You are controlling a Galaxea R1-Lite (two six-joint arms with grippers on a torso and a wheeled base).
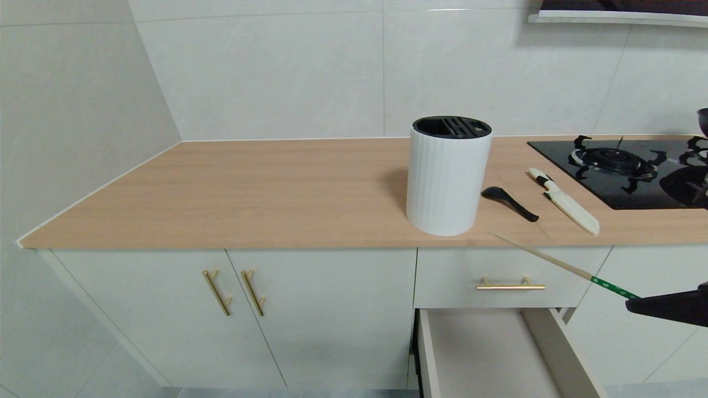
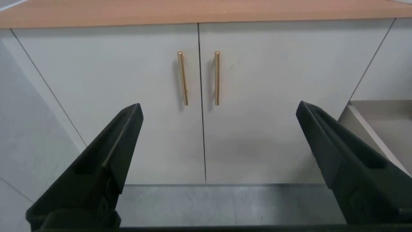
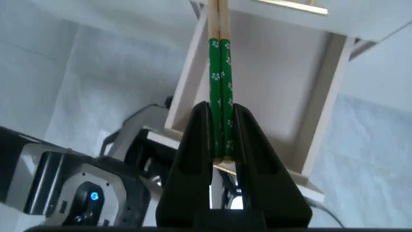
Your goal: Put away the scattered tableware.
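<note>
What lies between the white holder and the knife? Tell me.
A black spoon, flat on the counter between holder and knife, in the head view.

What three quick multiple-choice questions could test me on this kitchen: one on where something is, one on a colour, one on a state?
1. Where does the knife lie?
A) hanging on the wall
B) in a sink
C) on the counter, between the black spoon and the stove

2. What colour are the held ends of the chopsticks?
A) green
B) red
C) blue

3. The lower drawer is:
A) shut
B) pulled open
C) lifted out onto the floor

Answers:
1 C, it lies flat on the wood beside the spoon.
2 A, green shows where the right gripper clamps them.
3 B, its bare inside shows.
</note>
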